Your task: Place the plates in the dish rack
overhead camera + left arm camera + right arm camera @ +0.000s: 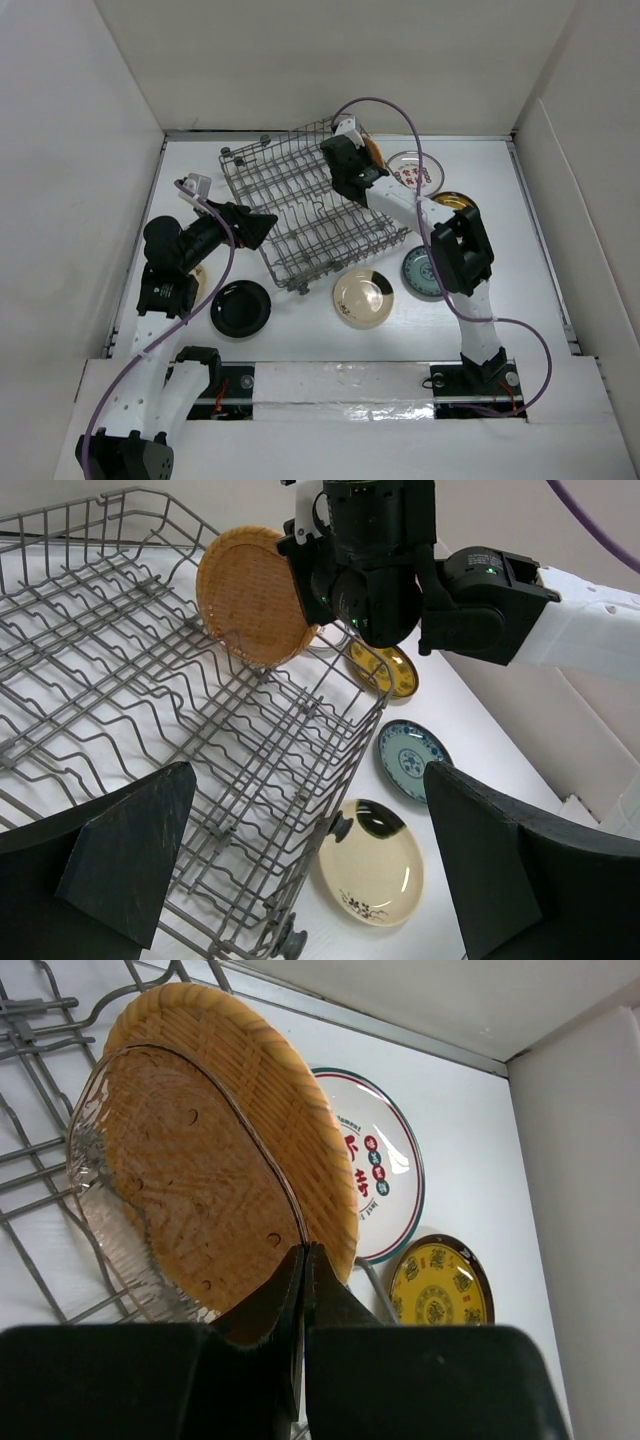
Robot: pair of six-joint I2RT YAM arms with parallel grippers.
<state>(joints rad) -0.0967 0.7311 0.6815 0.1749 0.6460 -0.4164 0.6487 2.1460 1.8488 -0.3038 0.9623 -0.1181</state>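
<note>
One clear plate (250,595) hangs in right fingers (255,1310) above rack (290,200) edge.

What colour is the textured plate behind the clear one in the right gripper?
Orange-brown plate, with a woven basket-like pattern; it shows best in the right wrist view.

White-shelled left arm (150,385) and right arm (478,335), black cylindrical joint housings, purple cable (400,108) looping along each, small holes dotting white lower links, green indicator lights (350,598), left gripper (264,228) with matte black wedge fingers (130,855)
</note>
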